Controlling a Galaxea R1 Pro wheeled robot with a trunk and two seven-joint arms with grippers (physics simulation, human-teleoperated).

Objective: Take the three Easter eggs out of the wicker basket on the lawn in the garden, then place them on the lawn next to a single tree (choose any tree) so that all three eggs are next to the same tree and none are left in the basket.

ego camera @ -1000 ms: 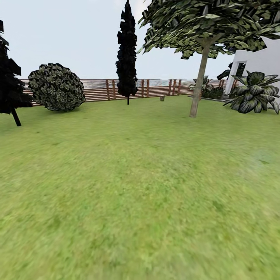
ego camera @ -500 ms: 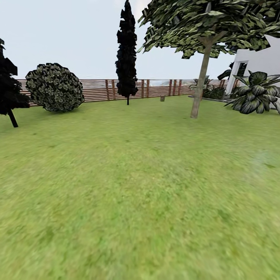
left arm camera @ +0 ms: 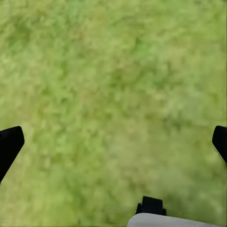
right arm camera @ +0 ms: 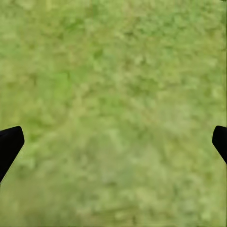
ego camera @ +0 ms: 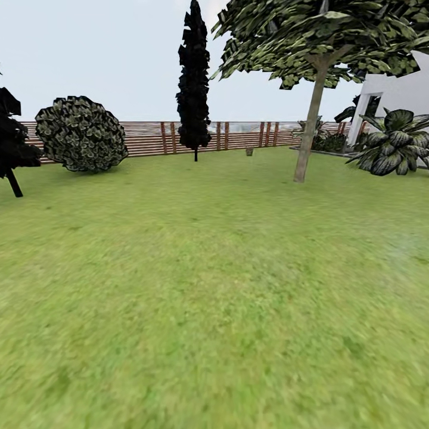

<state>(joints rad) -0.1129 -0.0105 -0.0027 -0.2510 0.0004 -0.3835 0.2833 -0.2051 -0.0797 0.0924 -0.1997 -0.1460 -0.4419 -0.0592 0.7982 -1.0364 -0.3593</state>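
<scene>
The left end effector [left arm camera: 113, 142] is released, its two dark fingertips spread wide at either edge of its wrist view with nothing but grass between them; the right end effector [right arm camera: 113, 142] is spread the same way, also empty, over the same mottled green. Both hang above the lawn [ego camera: 214, 286], which runs broad and flat out to a brown slat fence [ego camera: 149, 138] at the far side. Near that fence, well away across the grass, sits one small brownish thing [ego camera: 249, 151] that may be the basket, though it is too small to tell, and no eggs can be made out. One tree [ego camera: 310, 128] with a straight grey-beige trunk and a wide leafy crown stands ahead to the right. I count two dark cypresses, one [ego camera: 194, 83] upright by the fence and one [ego camera: 11, 143] at the left edge, one round shrub [ego camera: 80, 134], a broad-leaved plant [ego camera: 390, 149] and a white house wall [ego camera: 399, 95] at the right. By judgement the robot is on its way to find the basket. The eggs, likely hard, smooth and rounded, would tend to slip, so each is best taken across its widest middle with gentle pressure; the twig basket looks light and may shift if bumped.
</scene>
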